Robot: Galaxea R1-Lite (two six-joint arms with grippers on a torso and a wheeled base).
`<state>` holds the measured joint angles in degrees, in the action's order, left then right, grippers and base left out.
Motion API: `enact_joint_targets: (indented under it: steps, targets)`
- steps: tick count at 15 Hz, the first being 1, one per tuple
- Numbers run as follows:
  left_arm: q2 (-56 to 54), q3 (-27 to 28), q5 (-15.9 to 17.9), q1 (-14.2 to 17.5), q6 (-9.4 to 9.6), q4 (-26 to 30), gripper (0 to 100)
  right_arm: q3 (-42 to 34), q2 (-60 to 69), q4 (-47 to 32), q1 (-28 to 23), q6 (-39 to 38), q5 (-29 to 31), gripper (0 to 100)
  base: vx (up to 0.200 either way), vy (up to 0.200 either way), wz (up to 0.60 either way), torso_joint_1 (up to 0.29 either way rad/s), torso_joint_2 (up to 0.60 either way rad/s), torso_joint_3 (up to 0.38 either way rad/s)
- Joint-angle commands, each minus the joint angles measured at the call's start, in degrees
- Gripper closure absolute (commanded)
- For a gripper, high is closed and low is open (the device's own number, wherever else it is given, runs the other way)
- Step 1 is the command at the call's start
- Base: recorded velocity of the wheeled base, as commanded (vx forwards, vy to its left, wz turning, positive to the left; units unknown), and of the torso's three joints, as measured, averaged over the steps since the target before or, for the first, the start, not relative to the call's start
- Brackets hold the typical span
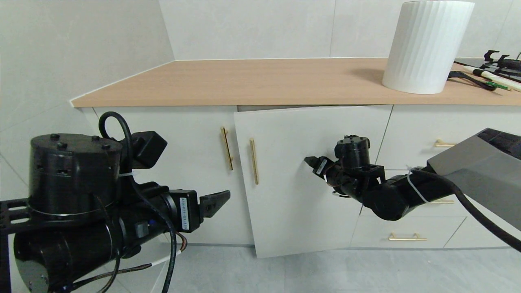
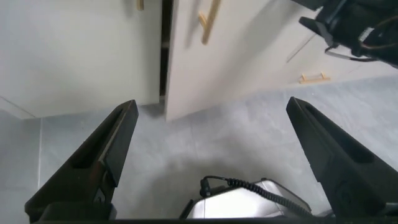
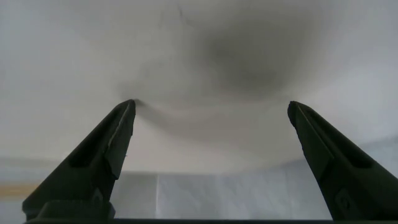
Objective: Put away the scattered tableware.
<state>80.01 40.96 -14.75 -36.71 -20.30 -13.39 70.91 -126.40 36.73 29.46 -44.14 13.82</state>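
Several dark and pale-handled utensils (image 1: 488,77) lie at the far right of the wooden countertop (image 1: 244,81). Below it a white cabinet door (image 1: 309,134) with a gold handle (image 1: 254,160) stands slightly ajar. My right gripper (image 1: 315,165) is up against that door's face; in the right wrist view it (image 3: 211,102) is open, with the white panel close ahead. My left gripper (image 1: 217,201) hangs low at the left, pointing toward the cabinet doors. It is open (image 2: 211,102) and empty above the grey floor.
A tall white ribbed container (image 1: 425,44) stands on the counter beside the utensils. A closed door with a gold handle (image 1: 226,148) is left of the ajar one, and drawers (image 1: 407,236) are to its right. Tiled walls close off the left and back.
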Motion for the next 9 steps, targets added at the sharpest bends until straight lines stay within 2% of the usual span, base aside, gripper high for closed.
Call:
enact_joint_targets:
  steps: [1,9]
  targets:
    - [0.06,0.00,-0.02,-0.03,-0.01,-0.06,0,0.37,0.02,0.01,-0.11,-0.33,0.06,0,0.000,0.000,0.00,0.000,0.00,0.000]
    - [0.33,-0.09,0.07,-0.03,-0.01,-0.06,0,5.02,-3.50,-0.43,-1.69,-1.39,5.78,0,0.000,0.000,0.00,0.000,0.00,0.000]
